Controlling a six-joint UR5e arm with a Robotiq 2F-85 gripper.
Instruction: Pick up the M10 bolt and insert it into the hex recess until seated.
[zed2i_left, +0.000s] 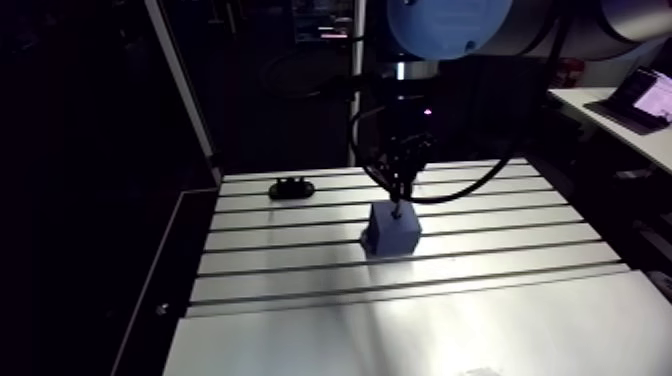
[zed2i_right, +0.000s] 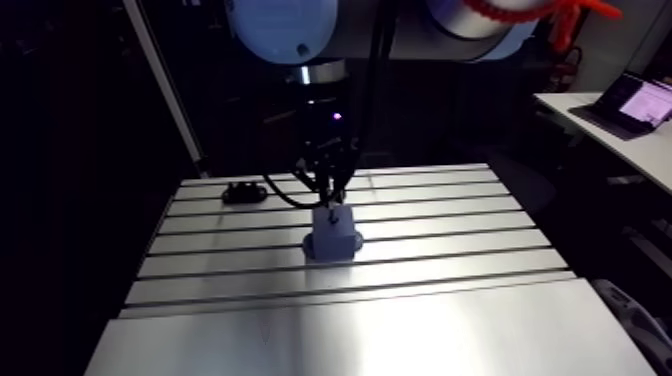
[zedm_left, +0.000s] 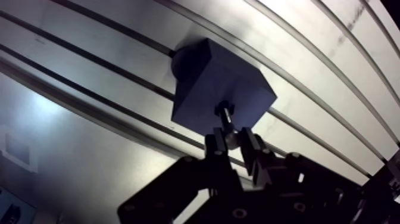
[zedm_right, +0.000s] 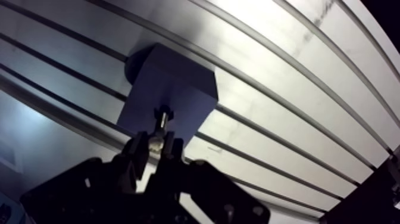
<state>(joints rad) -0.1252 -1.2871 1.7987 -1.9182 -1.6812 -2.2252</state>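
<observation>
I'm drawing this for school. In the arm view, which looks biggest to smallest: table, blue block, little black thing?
1. table
2. blue block
3. black thing, though it lies farther back, which may shrink it a bit.

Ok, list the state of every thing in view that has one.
gripper: shut on the bolt.
bolt: upright, far end at the top face of the block; depth unclear.
block: standing on the table, under the gripper.
black part: lying on the table, apart from the block.
</observation>
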